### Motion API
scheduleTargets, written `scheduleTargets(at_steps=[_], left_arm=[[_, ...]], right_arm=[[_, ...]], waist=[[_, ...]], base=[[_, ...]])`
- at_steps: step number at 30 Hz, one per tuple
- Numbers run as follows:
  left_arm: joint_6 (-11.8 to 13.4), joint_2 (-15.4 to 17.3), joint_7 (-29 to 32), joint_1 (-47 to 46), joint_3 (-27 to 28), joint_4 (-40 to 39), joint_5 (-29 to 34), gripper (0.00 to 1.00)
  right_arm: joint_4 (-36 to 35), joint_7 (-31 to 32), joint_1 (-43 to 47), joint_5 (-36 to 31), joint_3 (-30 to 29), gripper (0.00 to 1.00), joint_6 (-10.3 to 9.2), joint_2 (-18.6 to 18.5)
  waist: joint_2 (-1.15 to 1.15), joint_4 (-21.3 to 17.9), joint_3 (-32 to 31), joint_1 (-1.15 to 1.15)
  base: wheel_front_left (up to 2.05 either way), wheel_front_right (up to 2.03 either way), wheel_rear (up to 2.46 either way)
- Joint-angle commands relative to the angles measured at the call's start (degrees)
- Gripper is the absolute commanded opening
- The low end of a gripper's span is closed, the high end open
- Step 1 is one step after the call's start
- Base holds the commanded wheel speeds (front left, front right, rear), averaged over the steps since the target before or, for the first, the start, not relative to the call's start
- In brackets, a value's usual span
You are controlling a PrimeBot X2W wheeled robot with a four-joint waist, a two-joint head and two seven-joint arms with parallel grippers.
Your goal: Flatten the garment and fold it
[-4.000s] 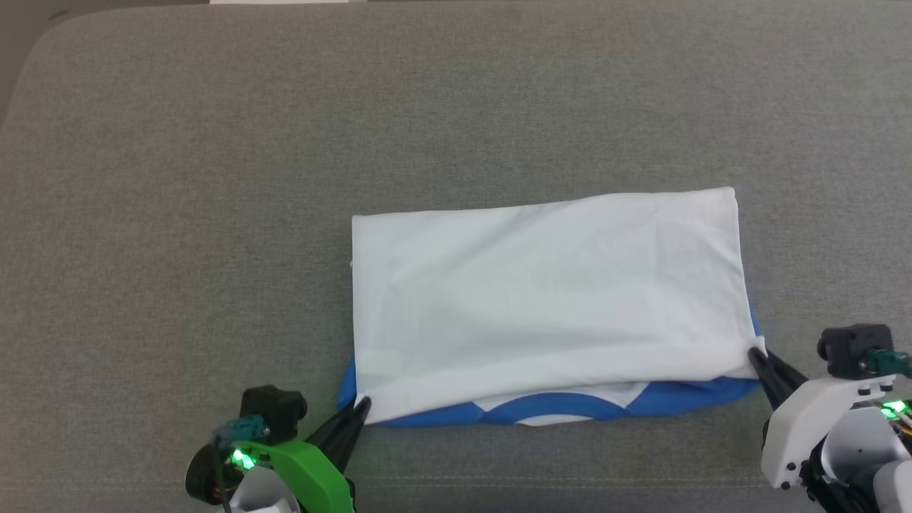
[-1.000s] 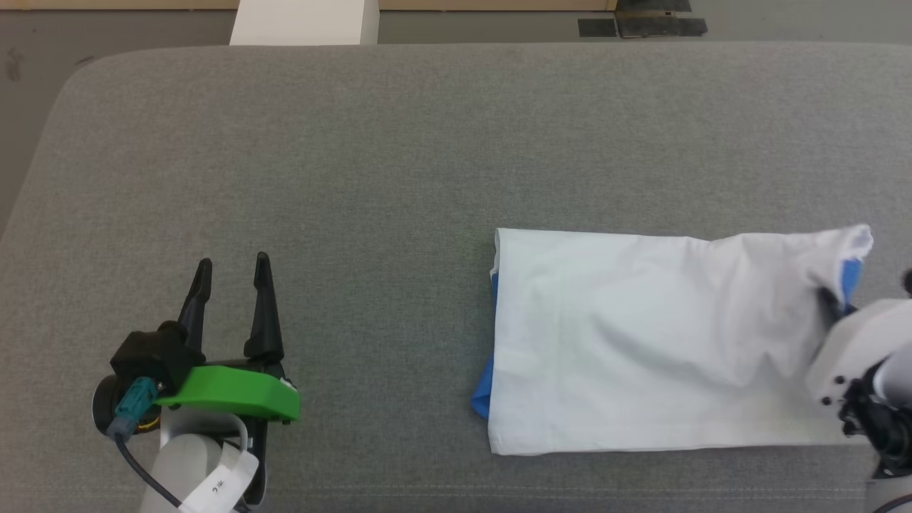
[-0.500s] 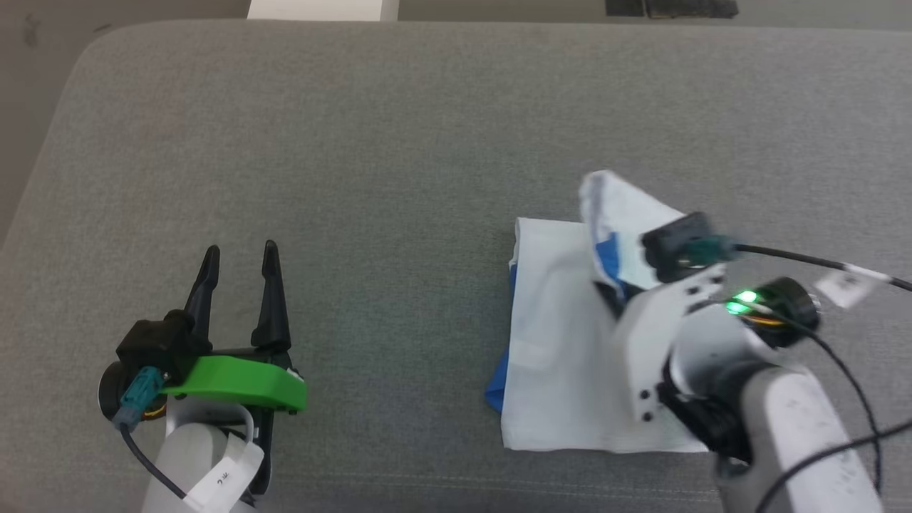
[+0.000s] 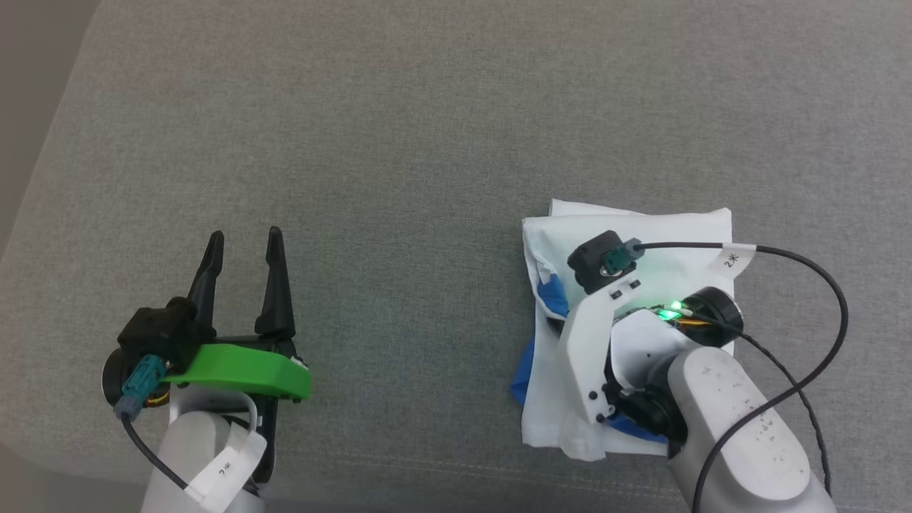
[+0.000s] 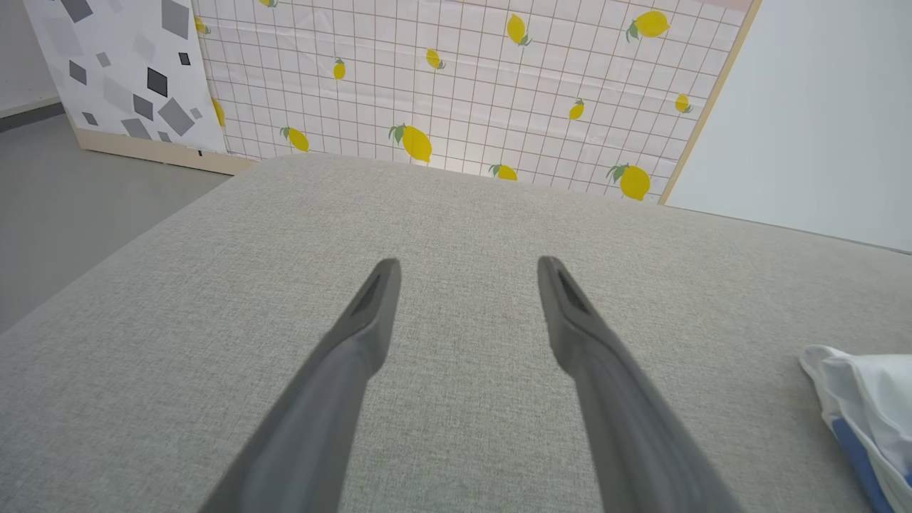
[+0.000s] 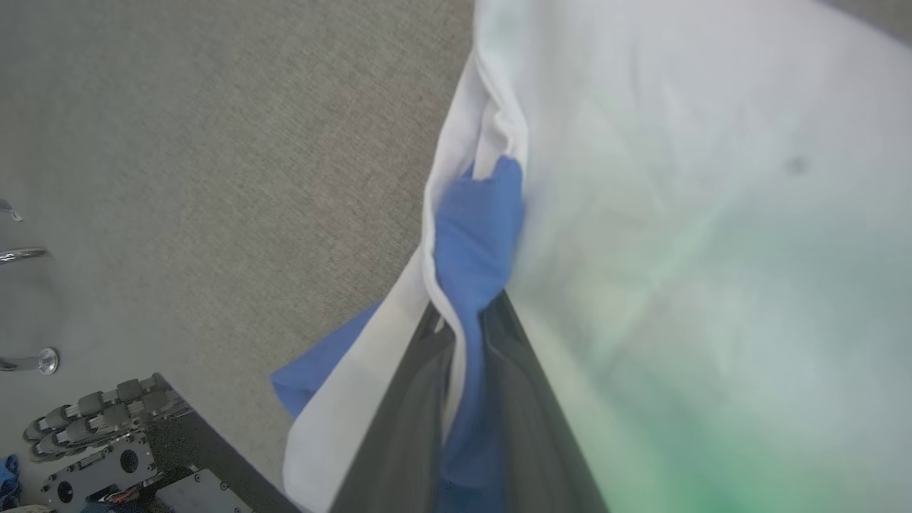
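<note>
Head view: the garment (image 4: 662, 228) lies as a rough rectangular bundle of soft white cloth, its near edge uneven and a little rumpled. Bright blue fabric peeks from its left edge and from under the right arm (image 4: 727, 413), which lies across it. In the right wrist view the garment (image 6: 677, 178) is smooth, matte white knit tinged by a green glow. A narrow strip of blue and a white hem run straight down between the two dark, tapering fingers of the right pincer (image 6: 467, 310). That pincer stands narrow, the fingers close on either side of this layered edge and opening around it. Just beyond its tips the blue cloth bunches into a small fold against the white.

Under the bundle is a gray cushion (image 4: 427, 142) of coarse woven fabric, with a stitched seam along its near side. A thin black cable (image 4: 819, 285) loops out from the right wrist over the cloth.

Well apart to the left, the left pincer (image 4: 244, 239) hangs over bare weave on a glossy green bracket (image 4: 235, 370), its slim pointed fingers spread wide with nothing between them. In the left wrist view the garment (image 5: 862, 399) is off to the right of that pincer (image 5: 468, 265), and beyond its tips stands a grid-patterned panel with yellow lemons (image 5: 427, 85).
</note>
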Motion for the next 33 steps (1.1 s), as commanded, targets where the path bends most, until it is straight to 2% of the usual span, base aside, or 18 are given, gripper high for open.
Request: scheduleTargets(at_steps=[1, 6, 11, 15, 19, 21, 25, 29, 33], left_arm=[[-0.1, -0.2, -0.3, -1.0, 0.0, 0.1, -0.1, 1.0], [0.1, -0.2, -0.3, -0.7, 0.1, 0.4, 0.0, 1.0], [0.1, -0.2, -0.3, 0.3, 0.3, 0.5, 0.3, 1.0], [0.0, -0.2, -0.3, 1.1, 0.4, 0.6, 0.6, 1.0], [0.0, -0.2, -0.3, 1.8, 0.6, 0.5, 0.6, 1.0], [0.0, -0.2, -0.3, 2.1, 0.6, 0.4, 0.6, 1.0], [0.0, -0.2, -0.3, 2.3, 0.4, 0.2, 0.6, 1.0], [0.0, -0.2, -0.3, 2.5, 0.4, 0.0, 0.6, 1.0], [0.0, -0.2, -0.3, 2.3, 0.1, -0.1, 0.5, 1.0]], right_arm=[[0.8, -0.6, -0.9, 1.0, 0.4, 1.0, -0.09, 0.0], [-1.3, -4.6, -0.7, 5.8, 1.7, 1.0, -0.09, 0.0], [-9.8, -14.7, 1.1, 10.2, 0.2, 1.0, -0.09, 0.0], [-16.2, -24.0, 4.1, 10.7, -5.1, 1.0, -0.09, 0.0], [-18.7, -31.4, 8.7, 12.5, -12.8, 1.0, -0.09, 0.0], [-18.0, -33.6, 10.8, 14.5, -16.6, 1.0, -0.09, 0.0], [-13.6, -34.5, 14.0, 23.2, -22.4, 1.0, -0.09, 0.0], [-6.7, -31.4, 15.1, 32.5, -24.8, 1.0, -0.09, 0.0], [0.5, -27.8, 14.2, 36.6, -25.7, 1.0, -0.09, 0.0]], waist=[[0.0, 0.0, 0.1, -0.01], [0.0, -0.9, -1.1, -0.01], [0.0, -2.4, -3.3, -0.01], [0.0, -3.7, -5.1, -0.01], [0.0, -5.0, -6.4, -0.01], [0.0, -5.4, -6.7, -0.01], [0.0, -5.9, -7.1, -0.01], [0.0, -6.1, -7.2, -0.01], [0.0, -5.8, -6.9, -0.01]], base=[[0.0, 0.0, 0.0], [0.0, 0.0, 0.0], [0.0, 0.0, 0.0], [0.0, 0.0, 0.0], [0.0, 0.0, 0.0], [0.0, 0.0, 0.0], [0.0, 0.0, 0.0], [0.0, 0.0, 0.0], [0.0, 0.0, 0.0]])
